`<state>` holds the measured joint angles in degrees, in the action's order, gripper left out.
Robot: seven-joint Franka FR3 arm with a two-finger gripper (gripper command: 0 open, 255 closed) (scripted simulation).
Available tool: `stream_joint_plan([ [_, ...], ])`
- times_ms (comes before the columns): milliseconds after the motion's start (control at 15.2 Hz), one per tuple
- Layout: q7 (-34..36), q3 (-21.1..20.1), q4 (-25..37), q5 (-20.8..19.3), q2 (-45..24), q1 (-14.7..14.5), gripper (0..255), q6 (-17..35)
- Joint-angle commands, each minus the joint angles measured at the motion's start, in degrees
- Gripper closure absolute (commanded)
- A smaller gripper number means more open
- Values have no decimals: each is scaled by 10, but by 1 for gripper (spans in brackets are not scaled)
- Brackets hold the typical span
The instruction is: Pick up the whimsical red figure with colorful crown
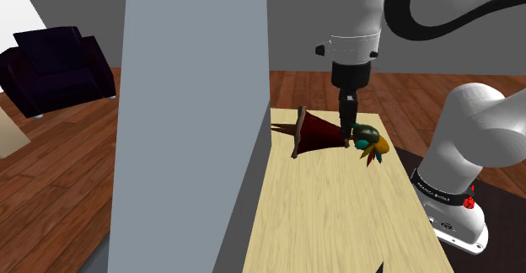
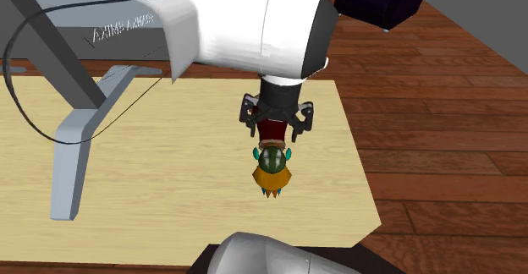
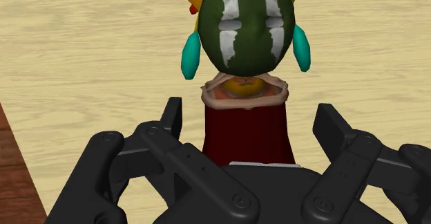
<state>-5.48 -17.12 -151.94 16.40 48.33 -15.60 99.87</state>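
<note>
Tool: black tool (image 3: 250,117) closest to the wrist camera, its linkage spread wide, pointing straight down at the table.
Tool state: released. The two fingers (image 3: 173,115) stand apart, one on each side of the figure's red robe, with a gap showing between each finger and the cloth.
Figure: toy figure (image 3: 247,29) lying on its side on the table, in a dark red cone-shaped robe. It has a round green head with white streaks, teal drops at either side of the head, and an orange-yellow crown with coloured tips.
Figure's place: in the shoulder view the figure (image 1: 324,130) lies across the far part of the table. The wide hem of the robe is towards that view's left and the crowned head towards its right. In the second exterior view the figure (image 2: 272,167) lies near the table's right edge, crown pointing at the camera.
Tool over figure: in the shoulder view the tool (image 1: 346,132) comes down at the narrow end of the robe, just behind the head. In the second exterior view the tool (image 2: 277,122) straddles the robe.
Table: pale wood-grain top (image 1: 337,221).
Arm: white arm (image 2: 254,27) reaching over the table.
Surroundings: brown plank floor (image 1: 50,187), a dark armchair (image 1: 55,65) well apart from the table, and a tall grey panel (image 1: 194,120) in the shoulder view's foreground.
</note>
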Motion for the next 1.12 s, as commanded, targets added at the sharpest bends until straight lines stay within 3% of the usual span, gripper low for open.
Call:
stream_joint_plan([
  [0, -1, -4, -12, 4, -3, -1, 0, 16],
  [330, -4, -11, -37, 10, -8, -4, 0, 45],
  [396, -3, -12, -37, 11, -8, -4, 255, 46],
  [1056, -3, -9, -30, 8, -7, -3, 255, 37],
])
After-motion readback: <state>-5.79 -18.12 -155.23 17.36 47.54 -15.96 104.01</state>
